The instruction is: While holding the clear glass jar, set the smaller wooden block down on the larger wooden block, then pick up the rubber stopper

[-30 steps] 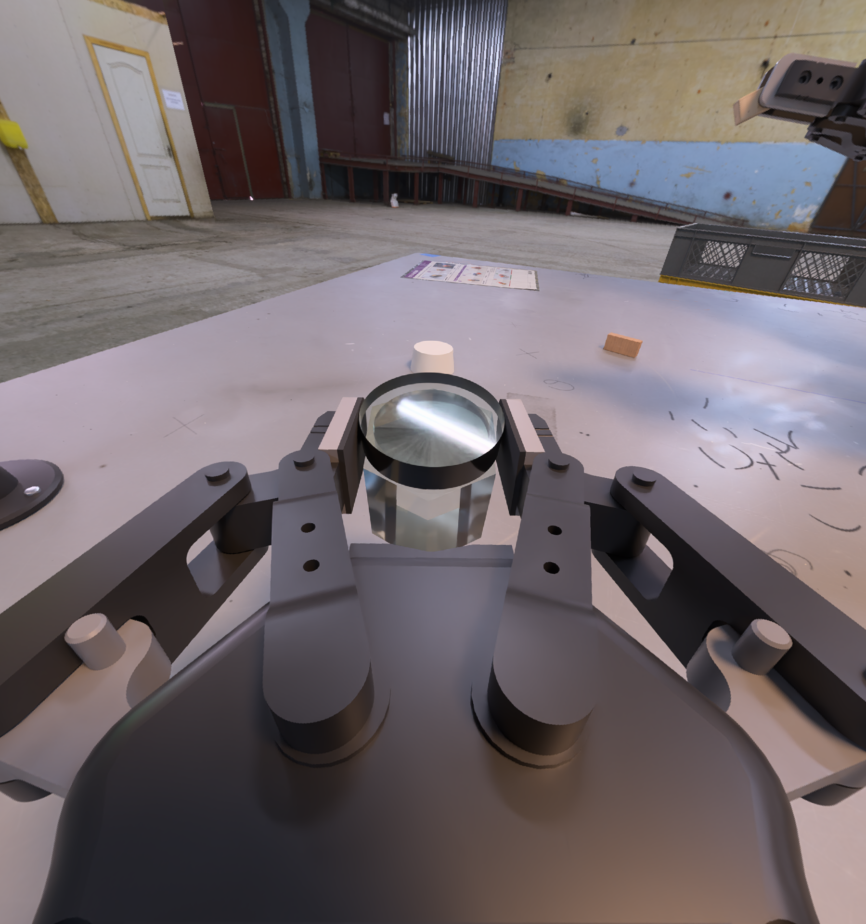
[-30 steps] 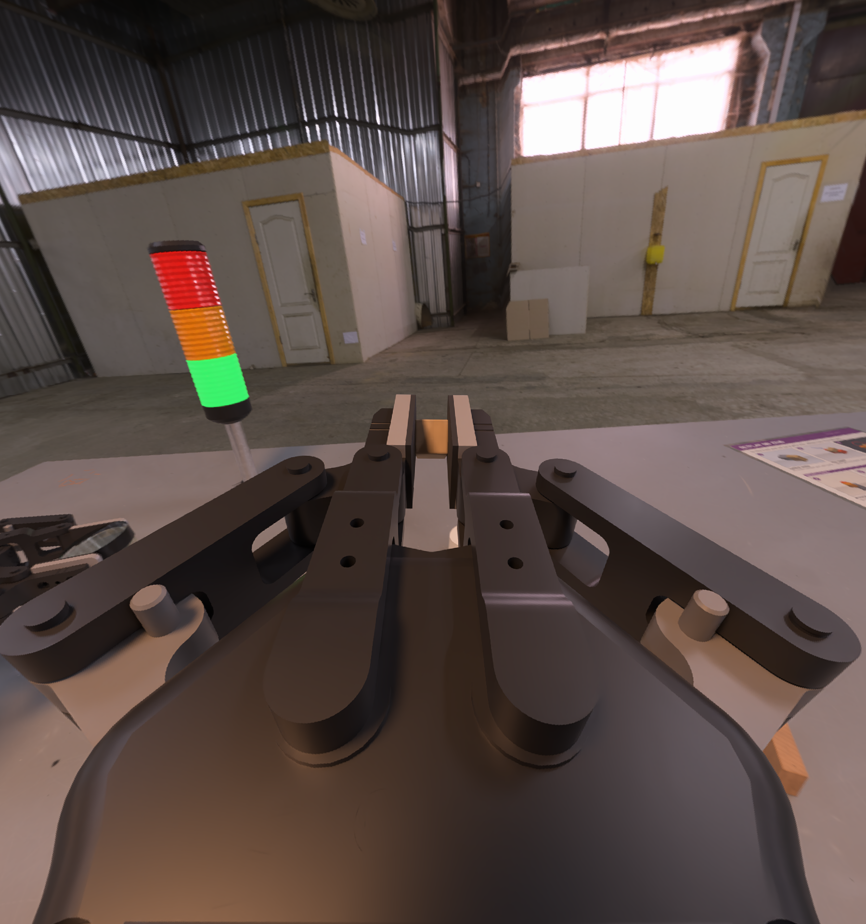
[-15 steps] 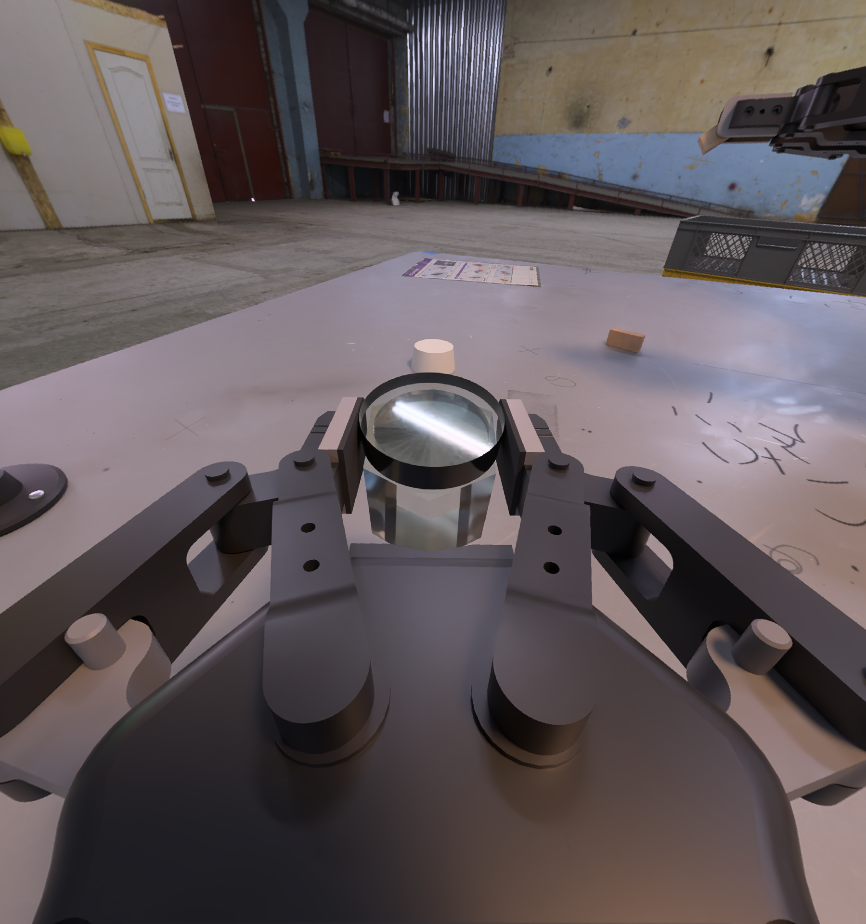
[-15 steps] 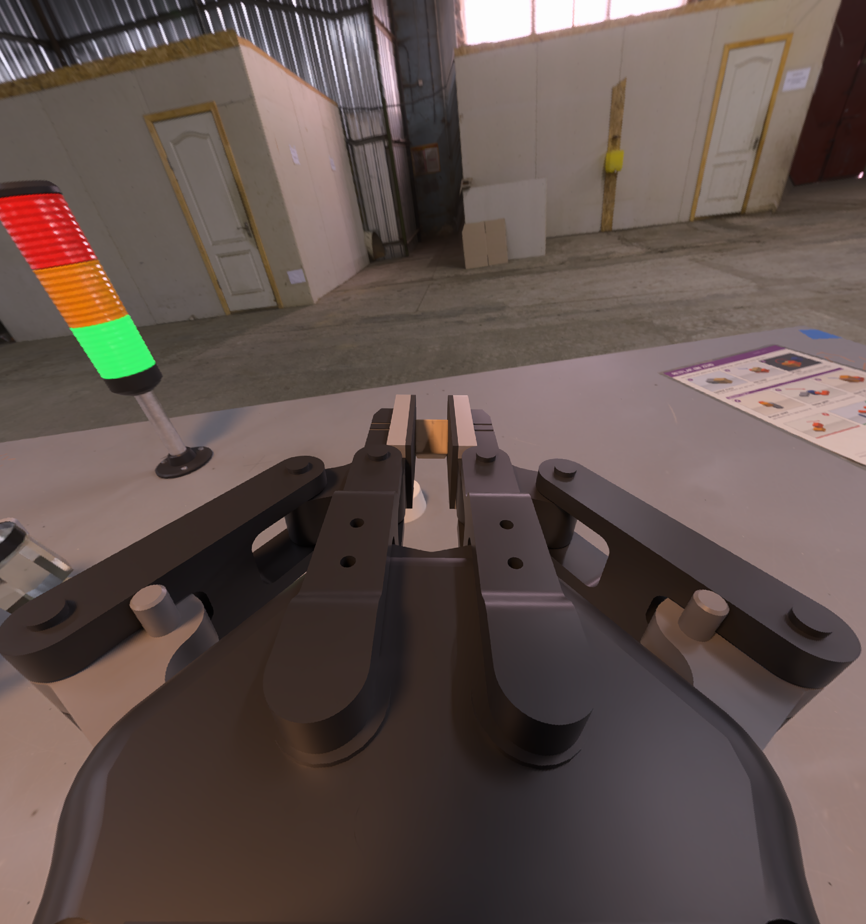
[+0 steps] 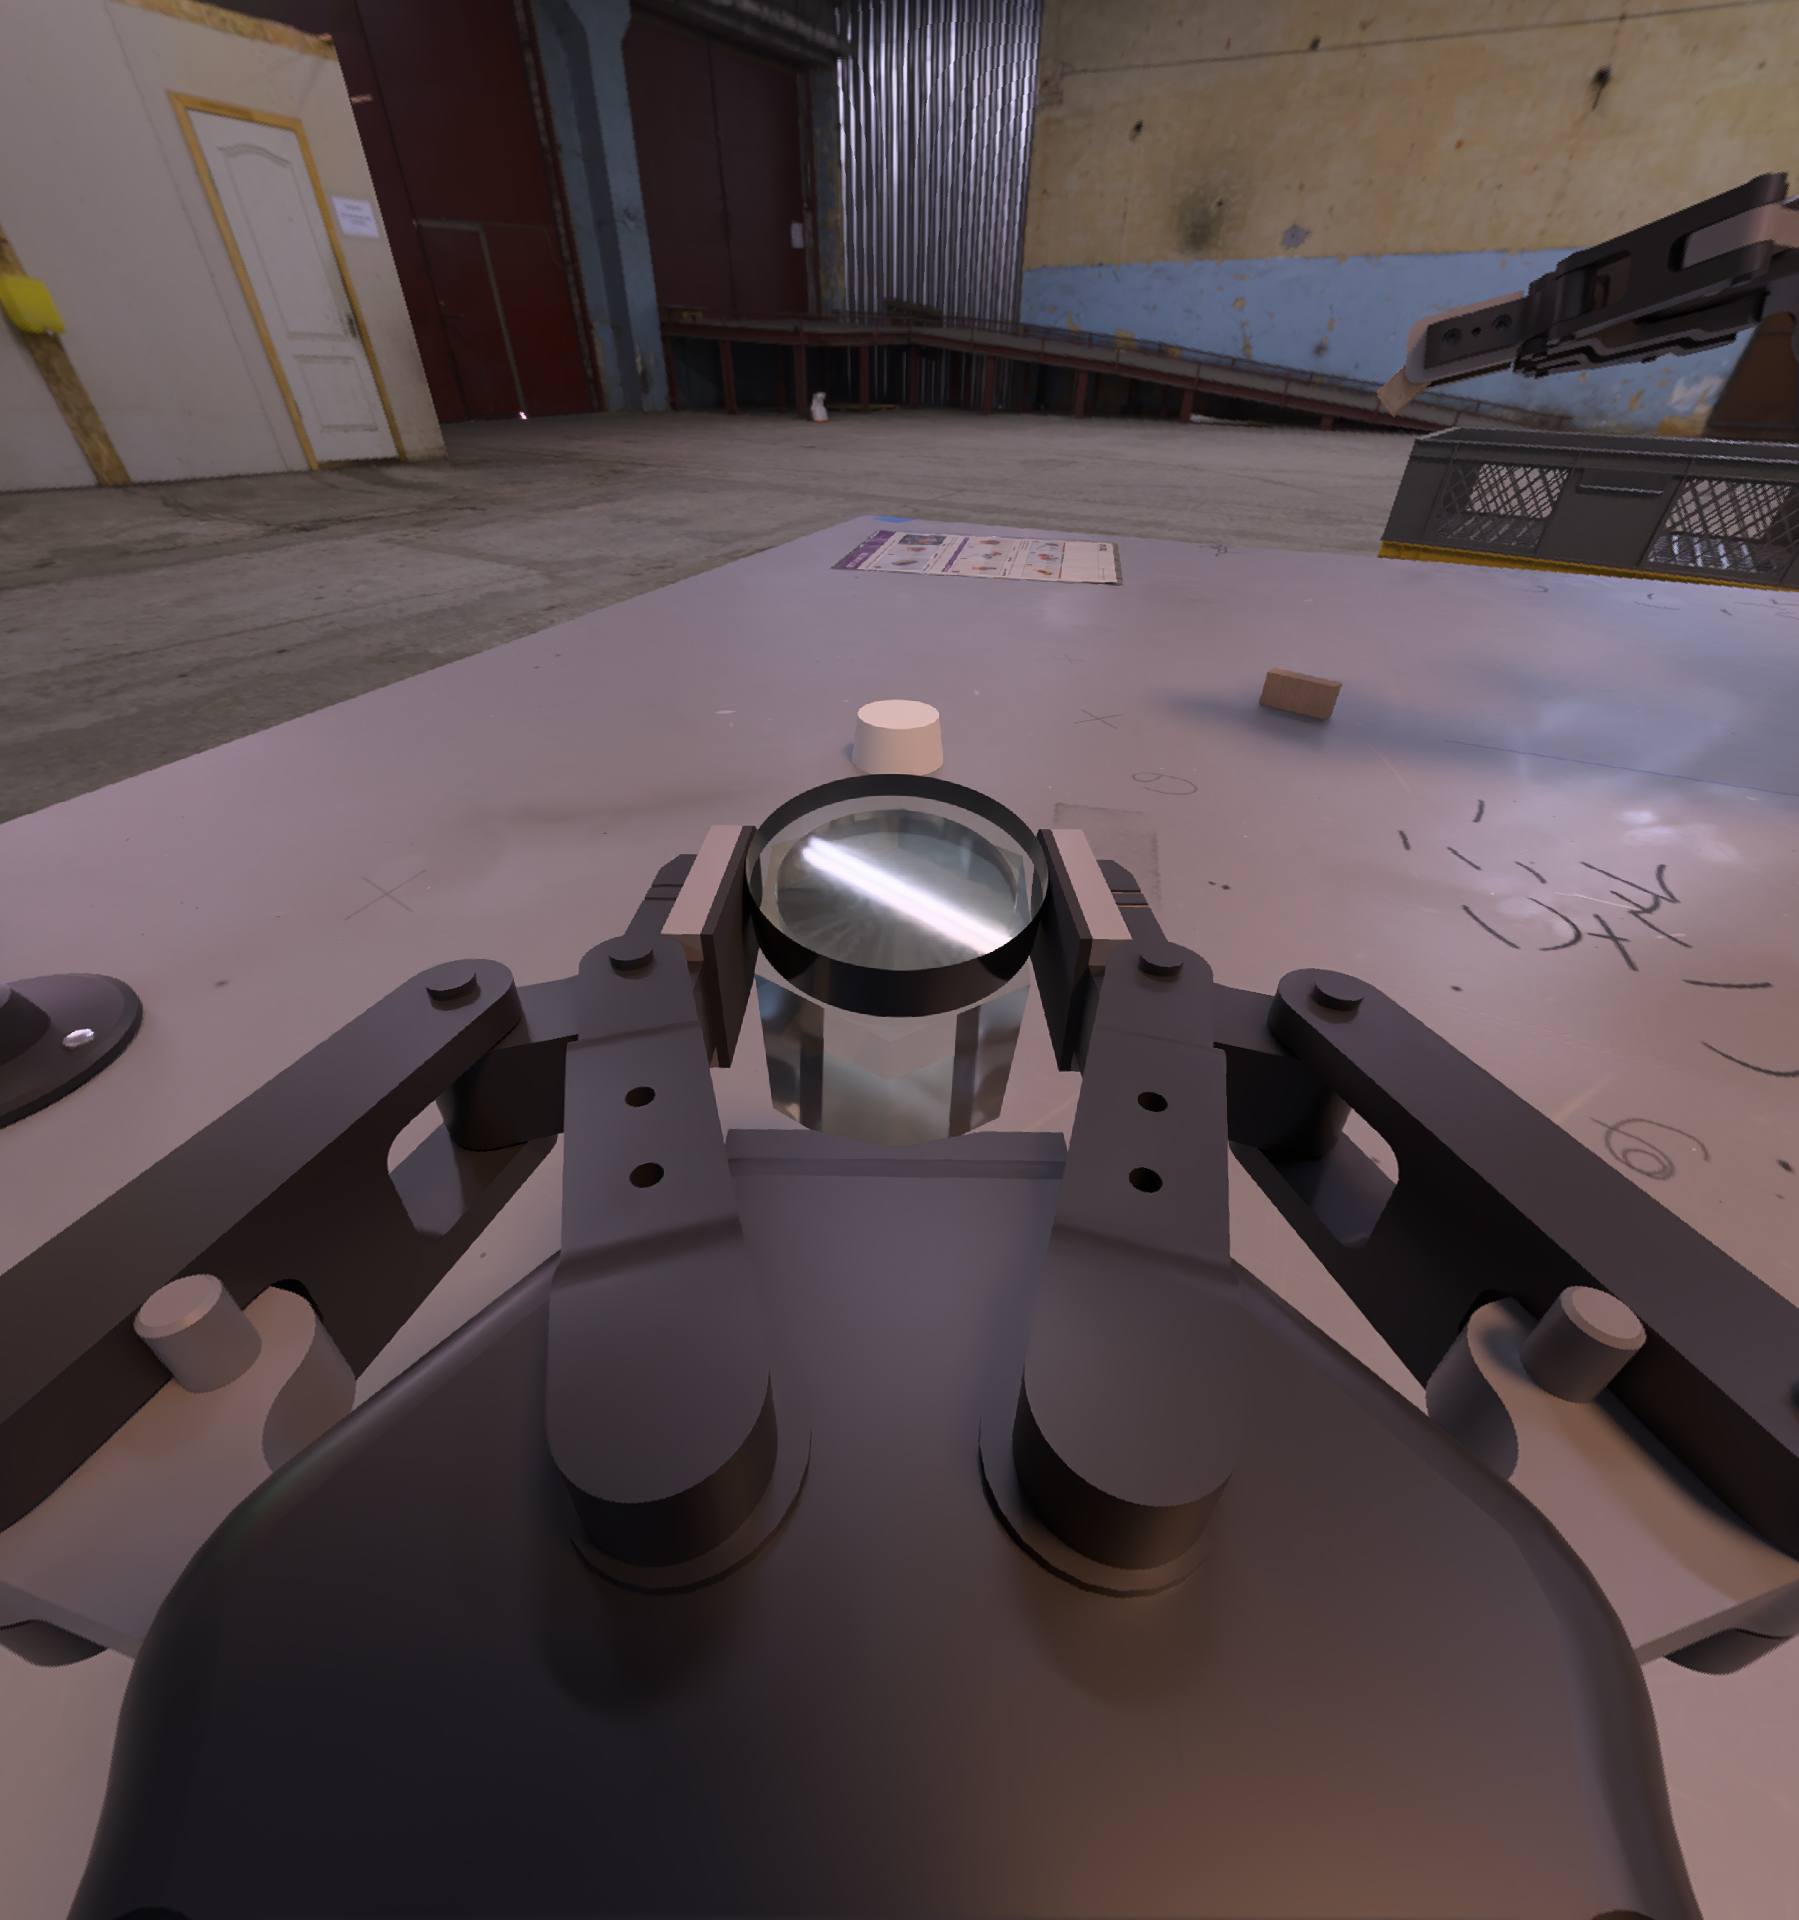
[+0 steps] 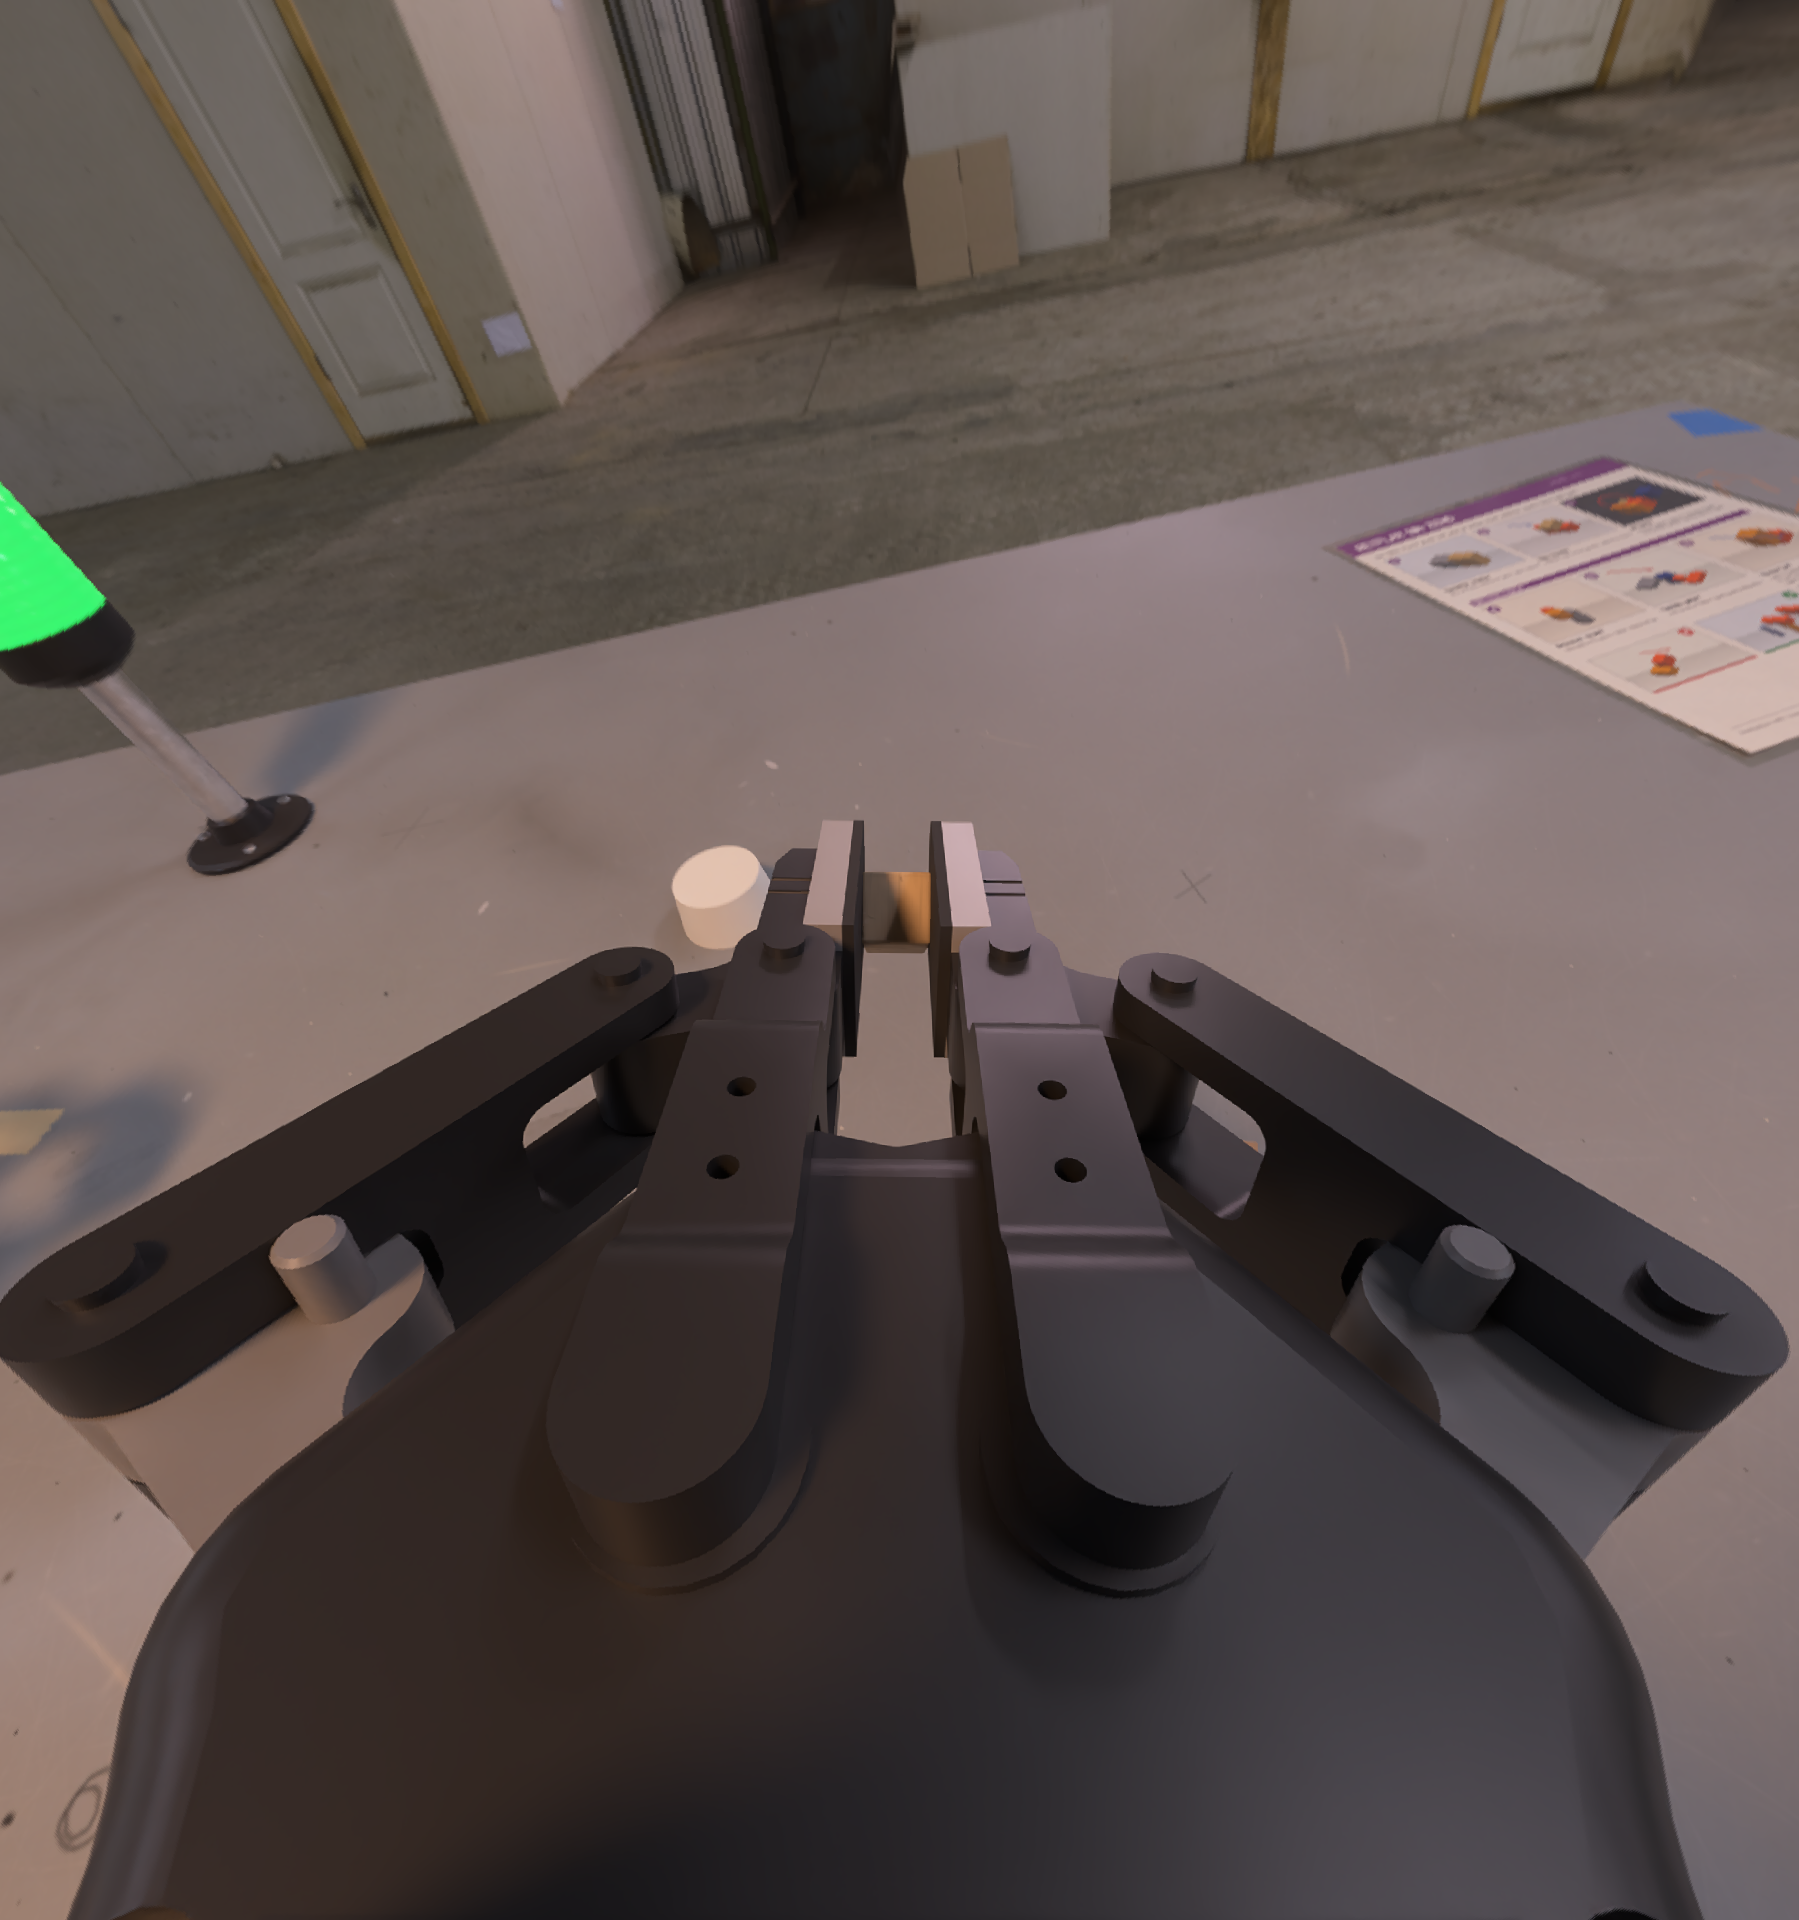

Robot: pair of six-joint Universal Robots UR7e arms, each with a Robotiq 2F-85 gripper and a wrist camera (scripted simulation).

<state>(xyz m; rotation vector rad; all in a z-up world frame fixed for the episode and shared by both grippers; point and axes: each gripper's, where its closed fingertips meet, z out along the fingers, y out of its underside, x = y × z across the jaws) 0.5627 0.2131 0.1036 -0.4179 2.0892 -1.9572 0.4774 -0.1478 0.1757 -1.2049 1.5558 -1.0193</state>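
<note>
My left gripper is shut on the clear glass jar, which has a dark rim, and holds it above the grey table. The white rubber stopper stands on the table just beyond the jar. A wooden block lies farther off to the right. My right gripper is shut on a small wooden block and holds it in the air. The stopper shows just left of its fingers. The right gripper also shows high at the right in the left wrist view.
A signal tower on a round base stands at the table's left edge; its base also shows in the left wrist view. A printed sheet lies at the far corner. A dark crate stands at the back right.
My right gripper has tilted downward with the small block, so the table and stopper now fill its view. In the left wrist view it has come lower and leftward. My left gripper and jar have not moved.
</note>
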